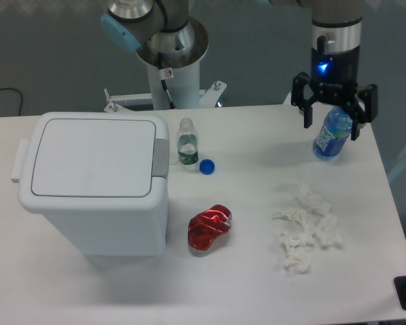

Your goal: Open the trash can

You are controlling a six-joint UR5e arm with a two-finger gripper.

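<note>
The trash can (95, 183) is a large white boxy bin at the table's left, its flat lid shut and a grey push tab (161, 157) on its right side. My gripper (332, 126) hangs open at the far right of the table, well away from the bin. Its two black fingers straddle the top of a blue-labelled bottle (331, 136) without closing on it.
A small clear bottle (187, 143) and a blue cap (206, 166) stand just right of the bin's tab. A crushed red can (208, 229) lies in front of them. Crumpled white tissues (304, 229) sit at the right. The robot base (169, 54) rises behind the table.
</note>
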